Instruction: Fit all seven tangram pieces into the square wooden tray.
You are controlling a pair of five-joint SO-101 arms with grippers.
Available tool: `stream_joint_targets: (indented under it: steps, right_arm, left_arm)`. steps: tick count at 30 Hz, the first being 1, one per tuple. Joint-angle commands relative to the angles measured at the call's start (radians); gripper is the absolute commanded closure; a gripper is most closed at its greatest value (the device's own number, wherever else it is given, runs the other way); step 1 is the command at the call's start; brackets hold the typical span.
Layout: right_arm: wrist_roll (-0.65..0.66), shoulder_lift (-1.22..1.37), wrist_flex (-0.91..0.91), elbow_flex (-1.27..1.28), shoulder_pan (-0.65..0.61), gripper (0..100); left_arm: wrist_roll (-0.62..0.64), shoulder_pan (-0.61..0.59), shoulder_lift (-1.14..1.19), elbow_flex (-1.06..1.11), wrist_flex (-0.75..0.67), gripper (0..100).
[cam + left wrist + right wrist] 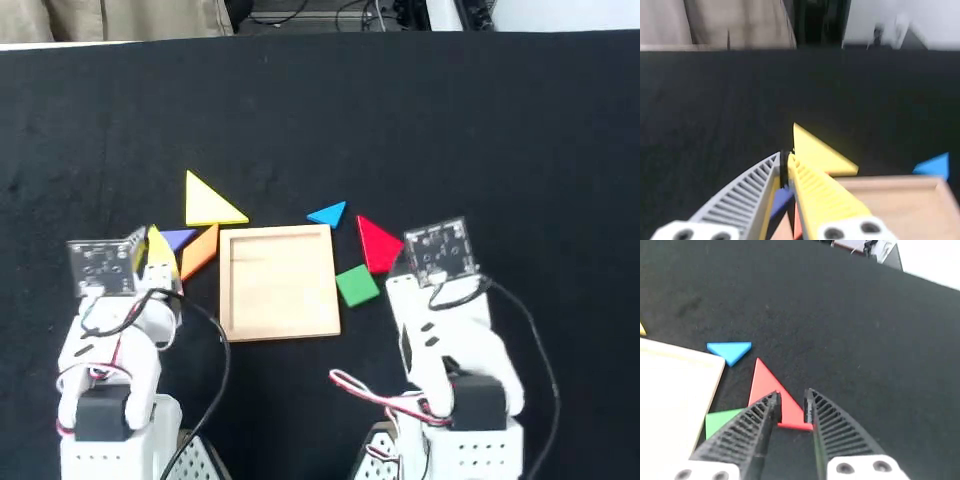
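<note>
Black table (450,120): wooden tray (278,285) mid, L gripper (785,162) closed, empty; R gripper (791,401) barely ajar over red triangle (765,385).

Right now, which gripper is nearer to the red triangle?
Right. The right gripper is just over the red triangle; the left gripper is across the wooden tray, near the yellow triangle.
</note>
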Motion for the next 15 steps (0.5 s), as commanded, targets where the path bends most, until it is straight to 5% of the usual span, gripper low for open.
stream_joint_targets:
  steps: [1, 10, 15]
  right_arm:
    - [0.009, 0.219, -0.021, -0.260, -0.017, 90.3]
    - [0.034, 0.912, -0.008, -0.608, -0.115, 90.0]
    - [0.281, 1.147, -0.058, -0.608, -0.121, 90.0]
  left_arm:
    - [0.026, 0.008, 0.032, -0.188, 0.003, 96]
    - [0.028, 0.010, 0.697, -0.627, 0.032, 96]
    - [0.028, 0.002, 1.152, -0.707, -0.015, 96]
